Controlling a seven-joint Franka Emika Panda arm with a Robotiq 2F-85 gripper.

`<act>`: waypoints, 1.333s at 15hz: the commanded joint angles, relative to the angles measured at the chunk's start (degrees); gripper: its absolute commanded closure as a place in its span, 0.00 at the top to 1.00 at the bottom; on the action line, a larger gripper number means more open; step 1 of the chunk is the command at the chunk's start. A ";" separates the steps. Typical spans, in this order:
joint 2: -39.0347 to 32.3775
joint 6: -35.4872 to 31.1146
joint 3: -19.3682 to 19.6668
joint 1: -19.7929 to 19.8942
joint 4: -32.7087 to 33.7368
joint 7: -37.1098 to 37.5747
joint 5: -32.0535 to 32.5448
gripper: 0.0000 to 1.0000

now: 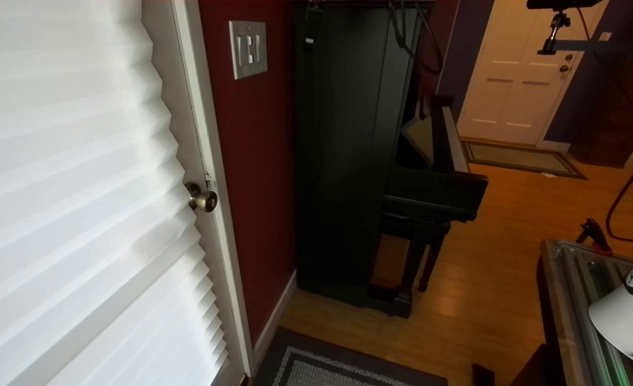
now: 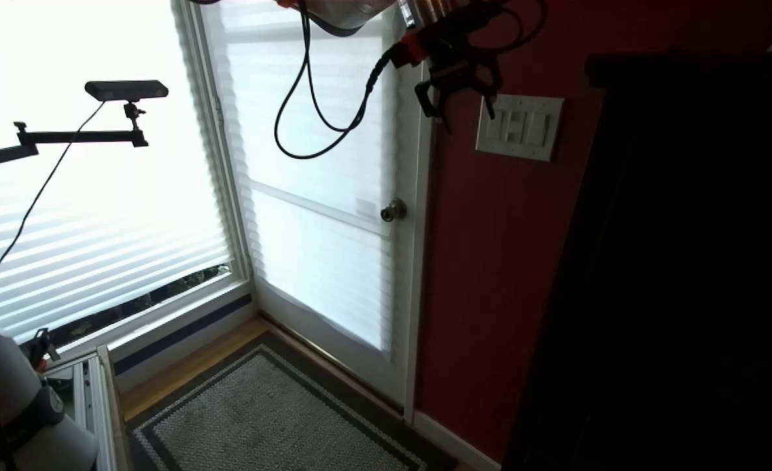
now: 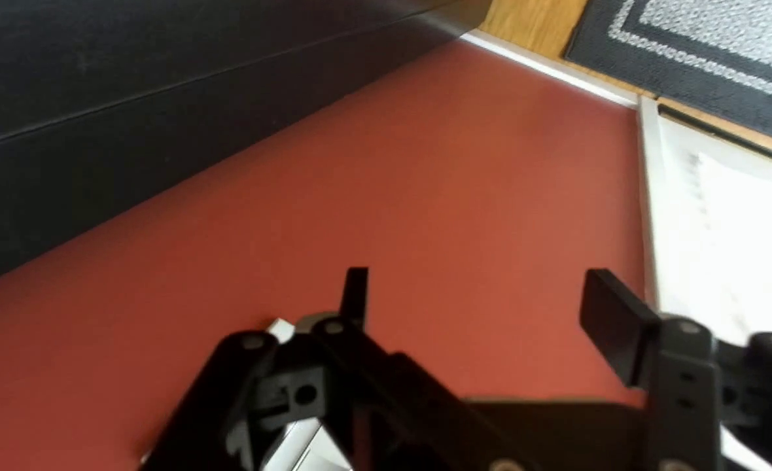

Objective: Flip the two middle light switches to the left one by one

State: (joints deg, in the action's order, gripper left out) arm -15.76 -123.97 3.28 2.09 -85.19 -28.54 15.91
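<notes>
A light-grey wall plate point(image 1: 238, 69) is on the red wall beside the door frame, in both exterior views point(image 2: 491, 148). Its two middle light switches point(image 1: 250, 50) are small pale toggles, also seen in an exterior view point(image 2: 515, 126); they are too small to tell how each is set. In the wrist view, only pieces of the plate point(image 3: 320, 454) show behind the left finger's linkage, and the toggles cannot be made out. My gripper point(image 3: 477, 288) is open and empty, facing the red wall. In an exterior view, the gripper point(image 2: 470, 123) hangs by the plate's door-side edge, one fingertip overlapping it; contact cannot be told.
A dark upright piano point(image 1: 343, 161) stands against the wall close to the plate, also in the wrist view point(image 3: 131, 111). The door has a round brass knob point(image 1: 204, 200) below the plate. A loose cable loop point(image 2: 302, 157) hangs from the arm. A mat point(image 2: 255, 405) lies on the floor.
</notes>
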 commanded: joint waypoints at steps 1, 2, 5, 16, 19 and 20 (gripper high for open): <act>-4.64 -5.66 0.02 -0.09 4.38 0.69 4.96 0.50; -5.51 -7.03 0.14 -0.08 5.10 0.64 5.84 0.44; -8.18 -10.55 0.38 0.13 7.59 1.01 6.96 0.24; -15.51 -19.55 1.00 0.03 14.88 1.64 6.60 0.00; -16.79 -20.41 1.09 -0.13 16.16 2.01 6.42 0.00; -17.10 -20.63 1.02 -0.13 16.58 2.12 6.23 0.00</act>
State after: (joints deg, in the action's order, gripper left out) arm -30.50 -143.43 3.94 2.13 -71.91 -27.87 21.19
